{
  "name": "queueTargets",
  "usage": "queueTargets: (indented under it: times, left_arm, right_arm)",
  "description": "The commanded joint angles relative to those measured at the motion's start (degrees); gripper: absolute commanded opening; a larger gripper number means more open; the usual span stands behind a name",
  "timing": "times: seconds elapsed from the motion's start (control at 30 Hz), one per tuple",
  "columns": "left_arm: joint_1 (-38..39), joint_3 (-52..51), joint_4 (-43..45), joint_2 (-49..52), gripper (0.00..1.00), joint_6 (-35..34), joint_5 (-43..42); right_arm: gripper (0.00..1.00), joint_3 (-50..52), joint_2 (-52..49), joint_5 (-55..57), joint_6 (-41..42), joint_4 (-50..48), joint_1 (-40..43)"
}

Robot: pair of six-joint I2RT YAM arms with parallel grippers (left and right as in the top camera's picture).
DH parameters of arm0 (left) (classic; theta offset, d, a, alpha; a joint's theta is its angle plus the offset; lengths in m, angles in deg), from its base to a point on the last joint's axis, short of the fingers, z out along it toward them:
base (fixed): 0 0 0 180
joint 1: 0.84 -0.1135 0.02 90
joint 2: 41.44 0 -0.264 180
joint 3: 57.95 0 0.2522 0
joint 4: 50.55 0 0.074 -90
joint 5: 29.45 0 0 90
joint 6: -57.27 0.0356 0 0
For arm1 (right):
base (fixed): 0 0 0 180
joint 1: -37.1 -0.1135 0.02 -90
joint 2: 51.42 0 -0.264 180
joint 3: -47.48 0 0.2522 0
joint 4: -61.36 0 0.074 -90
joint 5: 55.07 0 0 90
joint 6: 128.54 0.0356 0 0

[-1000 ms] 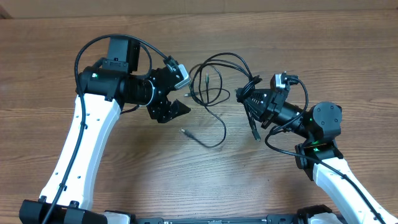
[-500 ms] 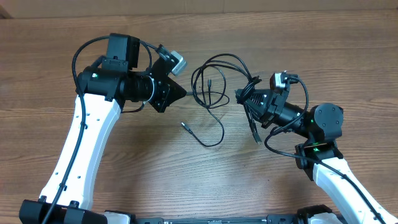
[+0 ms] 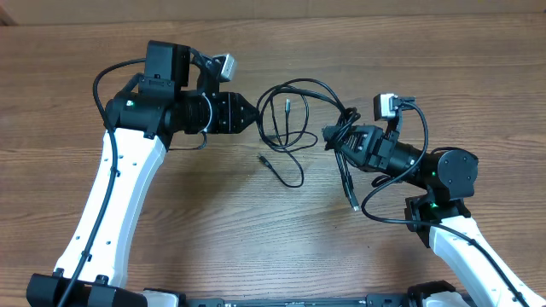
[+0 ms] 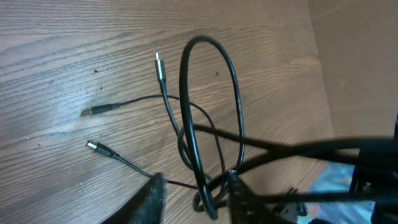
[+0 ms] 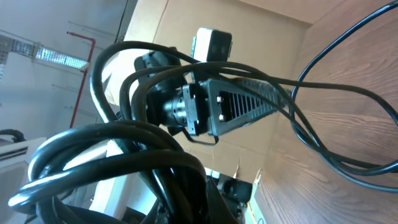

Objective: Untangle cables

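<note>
Left claw (image 3: 251,115) points rightward at the left side of the cables (image 4: 202,40), its tip touching or just beside the tall loop. In its own wrist view the two fingers (image 4: 152,199) stand narrowly apart with a couple of strands running between them. I cannot tell whether they pinch anything.

The cables sit about midway between the left and right edges of the tabletop (image 3: 68,68), somewhat nearer the far edge than the near one. One loop rises off the wood, several strands cross inside it, and a metal-tipped plug end (image 3: 262,158) lies free toward the near edge. Further right, the right claw (image 3: 334,134) is clamped on a bunched handful of the same cables, with another plug (image 3: 355,205) hanging below it.

As I read it, the step in hand is getting a second hold so the tangle can be drawn apart. The task looks barely begun, since the strands are crossed. The next move likely calls for the left claw to close on a single strand, not the whole loop. A slow pull toward the left edge would follow, with the right claw holding firm. A free plug could snag in the loop.
</note>
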Motion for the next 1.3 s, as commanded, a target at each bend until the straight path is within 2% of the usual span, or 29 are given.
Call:
queueTargets:
  times: [0.0,0.03,0.27,0.8,0.83,0.9,0.97,1.13,1.2,1.27]
  left_arm:
    - [0.4,0.9,1.0,-0.8,0.5,-5.8,0.3]
    - [0.4,0.9,0.8,-0.8,0.63,-6.2,0.3]
    - [0.4,0.9,0.7,-0.8,0.71,-6.8,0.3]
    - [4.4,0.9,2.3,-0.8,0.69,-11.5,4.0]
    - [4.6,0.9,2.3,-0.8,0.66,-11.6,4.3]
    - [5.2,0.9,2.2,-0.8,0.52,-12.2,4.6]
    - [5.9,0.9,2.2,-0.7,0.48,-12.2,4.6]
    - [7.3,0.9,2.2,0.2,0.54,-12.2,4.9]
    - [7.5,0.9,2.3,1.1,0.61,-12.2,4.9]
    - [7.5,0.9,2.2,1.9,0.6,-12.3,4.9]
  right_arm:
    - [0.04,-0.8,0.3,-0.6,-1.3,-0.9,0.2]
    - [0.04,-0.8,0.3,-0.7,-1.3,-0.9,0.2]
    - [0.04,-0.8,0.3,-1.6,-1.3,-2.8,0.2]
    - [0.04,-0.8,0.3,-2.5,-1.3,-7.9,0.1]
    - [0.04,-0.8,0.3,-2.6,-1.3,-7.9,0.1]
    - [0.04,-0.8,0.3,-2.6,-1.3,-7.9,0.1]
    - [0.04,-0.8,0.3,-2.5,-1.3,-8.0,0.1]
    - [0.04,-0.8,0.3,-2.6,-1.3,-8.1,0.1]
    - [0.04,-0.8,0.3,-3.0,-1.2,-9.9,0.1]
    - [0.04,-0.8,0.3,-3.1,-1.0,-11.1,0.1]
